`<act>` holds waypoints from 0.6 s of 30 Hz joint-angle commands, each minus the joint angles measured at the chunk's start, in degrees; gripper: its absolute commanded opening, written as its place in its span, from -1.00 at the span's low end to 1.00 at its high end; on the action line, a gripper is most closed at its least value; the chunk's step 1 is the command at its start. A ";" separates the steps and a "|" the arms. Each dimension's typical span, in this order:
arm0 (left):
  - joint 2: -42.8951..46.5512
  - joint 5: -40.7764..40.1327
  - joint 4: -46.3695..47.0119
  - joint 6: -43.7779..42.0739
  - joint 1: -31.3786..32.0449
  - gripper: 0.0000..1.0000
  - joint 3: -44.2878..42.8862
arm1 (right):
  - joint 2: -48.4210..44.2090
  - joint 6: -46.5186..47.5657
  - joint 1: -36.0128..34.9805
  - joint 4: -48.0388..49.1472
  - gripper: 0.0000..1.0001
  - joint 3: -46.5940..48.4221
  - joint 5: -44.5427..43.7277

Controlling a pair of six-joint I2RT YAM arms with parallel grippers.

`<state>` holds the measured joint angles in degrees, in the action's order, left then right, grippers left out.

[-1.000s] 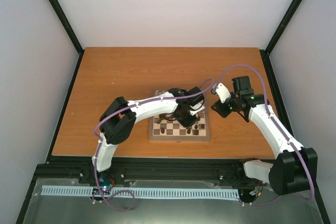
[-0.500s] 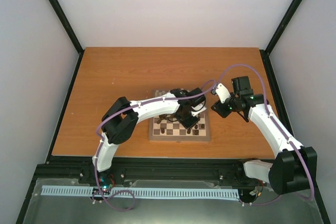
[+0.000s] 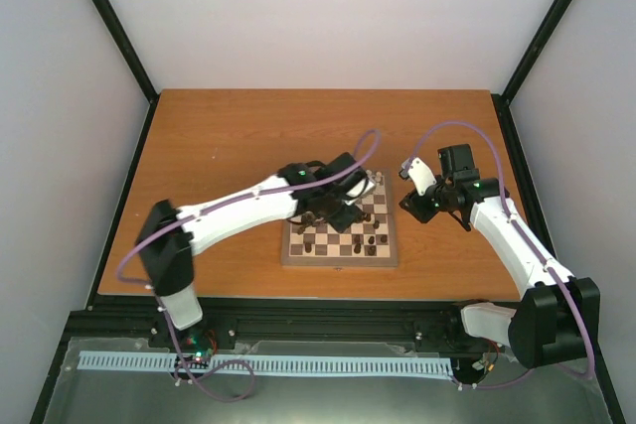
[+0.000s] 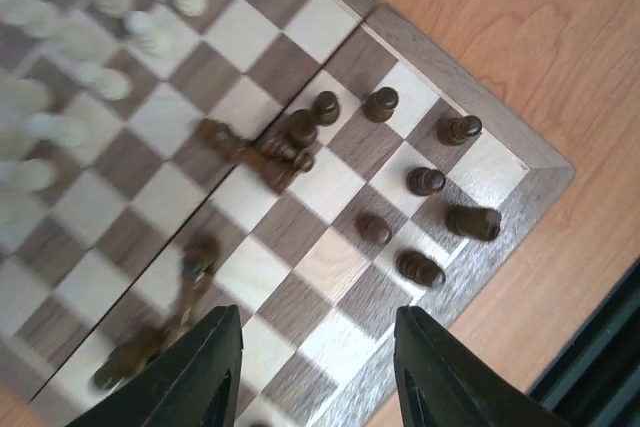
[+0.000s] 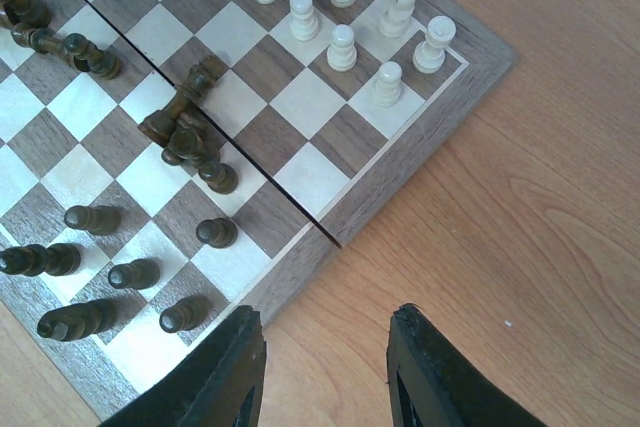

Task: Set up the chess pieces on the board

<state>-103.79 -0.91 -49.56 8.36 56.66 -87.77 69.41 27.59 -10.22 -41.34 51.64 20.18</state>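
Note:
The board (image 3: 338, 261) lies in the middle of the table. My left gripper (image 3: 343, 213) hovers over it, open and empty. In the left wrist view the gripper (image 4: 318, 357) is above bare squares near the board's border (image 4: 530, 162). Dark chess pieces (image 4: 425, 180) stand near that corner and a few (image 4: 265, 152) lie toppled. Blurred cream pieces (image 4: 60, 67) fill the far side. My right gripper (image 3: 408, 208) is open and empty beside the board's right edge. In its wrist view it (image 5: 325, 347) is over bare table, with cream pieces (image 5: 340, 7) standing and dark ones (image 5: 185, 132) fallen on the board (image 5: 470, 77).
The orange-brown table (image 3: 229, 136) is enclosed by white walls and black frame posts (image 3: 114, 32). A black rail (image 3: 298, 320) runs along the near edge. Purple cables (image 3: 452, 128) loop above both arms.
My left arm has stretched out, its elbow swinging left and down. Its gripper has risen higher over the board. The right arm has stayed put.

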 commanded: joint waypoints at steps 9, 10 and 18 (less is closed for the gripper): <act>19.71 -3.01 13.23 10.10 -8.31 -0.09 27.52 | 1.23 0.52 0.37 -0.71 -0.32 -0.05 3.06; 19.76 -2.07 14.22 10.58 -8.93 -0.08 28.68 | 1.37 0.58 0.37 -0.75 -0.32 -0.02 3.29; 14.38 -4.24 15.43 14.30 -10.17 -0.14 28.86 | 1.78 0.93 0.29 -1.27 -0.31 0.10 4.59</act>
<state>-86.96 -4.54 -36.95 19.40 46.81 -57.47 70.87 28.01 -10.22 -41.80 51.64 23.31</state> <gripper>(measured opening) 0.439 0.344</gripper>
